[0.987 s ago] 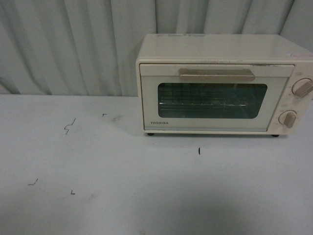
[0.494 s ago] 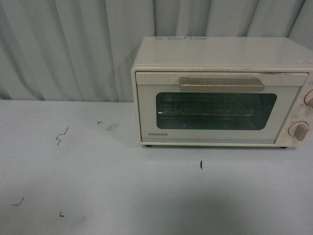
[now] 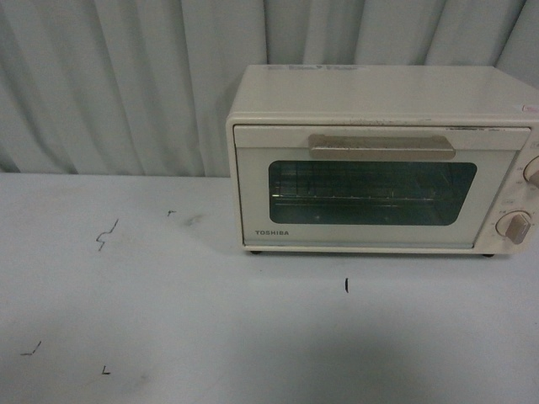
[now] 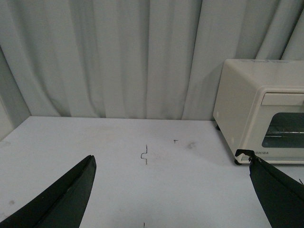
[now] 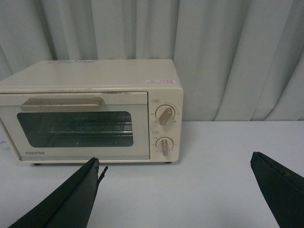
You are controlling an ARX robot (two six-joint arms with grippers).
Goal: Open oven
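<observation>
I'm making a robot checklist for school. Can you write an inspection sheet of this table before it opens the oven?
Surface: white table, few small dark marks.
Job's things: Toshiba toaster oven, door shut; bar handle untouched; two knobs; wire rack inside.
Clutter: nothing seen.
Grippers: left gripper and right gripper both open, empty, apart from the oven.
Cables: nothing seen.
Surroundings: pale pleated curtain behind the oven.

One oven; one handle; two knobs; one table.
</observation>
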